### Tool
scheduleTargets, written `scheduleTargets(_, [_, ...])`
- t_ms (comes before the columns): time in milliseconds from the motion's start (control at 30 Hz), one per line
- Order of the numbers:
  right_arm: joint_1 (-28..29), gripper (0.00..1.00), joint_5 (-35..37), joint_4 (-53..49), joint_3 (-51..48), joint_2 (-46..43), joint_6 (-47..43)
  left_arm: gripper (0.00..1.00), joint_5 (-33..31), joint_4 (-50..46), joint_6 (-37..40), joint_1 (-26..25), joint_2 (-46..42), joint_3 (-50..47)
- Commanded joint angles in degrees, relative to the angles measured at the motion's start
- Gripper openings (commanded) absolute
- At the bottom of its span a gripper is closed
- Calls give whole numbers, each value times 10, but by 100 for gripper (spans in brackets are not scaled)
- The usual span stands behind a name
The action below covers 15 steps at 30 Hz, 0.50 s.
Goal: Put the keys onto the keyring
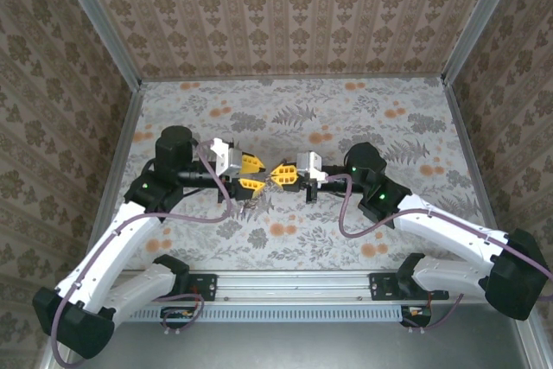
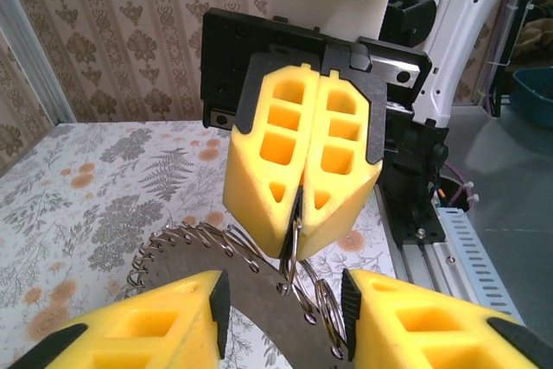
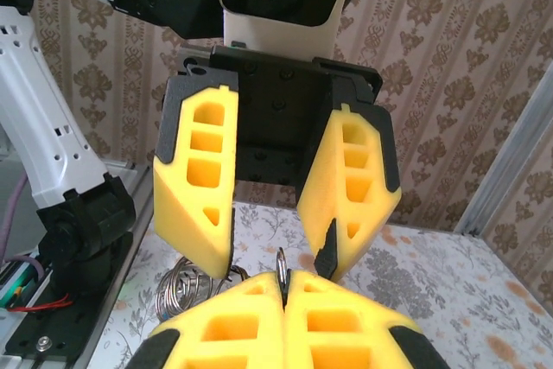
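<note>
The two claws meet tip to tip over the middle of the table.

The left claw is partly open. Its two yellow fingers stand a little apart, with a small gap between them.

The right claw is closed tight. Its two yellow fingers are pressed flat against each other. Their tips point into the gap of the left claw.

The keyring is held at the tips of the right claw. A thin silver wire loop of the ring is pinched between the right claw's fingers. A bit of it pokes out just past the tips.

The rest of the keyring hangs below the right claw's tips, off to one side of the gap between the left claw's fingers. It is a dark grey band with little teeth on its edge. Curly wire coils run along it. One left finger sits on each side of the pinched loop, and I cannot tell if they touch it.

From above, the ring shows just under the spot where the two claws meet. I cannot tell if its low end rests on the flowery table.
</note>
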Motion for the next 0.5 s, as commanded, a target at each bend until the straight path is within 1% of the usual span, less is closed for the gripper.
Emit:
scheduleTargets(0, [-3, 0, -34, 1, 29, -6, -17, 37, -5, -9, 42, -9, -7, 16])
scheduleTargets(33, [-4, 0, -35, -3, 32, -5, -18, 35, -7, -8, 44, -13, -7, 16])
scheduleTargets(167, [-4, 0, -39, -17, 41, 0, -23, 24, -19, -7, 58, -21, -3, 19])
scheduleTargets(300, [-4, 0, -37, -23, 44, 3, -25, 16, -28, 2, 62, -26, -5, 18])
scheduleTargets(433, [-4, 0, -35, -36, 44, 5, -33, 0, -28, -3, 70, -28, -6, 21])
scheduleTargets(467, [-4, 0, -34, -36, 43, 5, -33, 0, -27, -9, 76, -28, -7, 22])
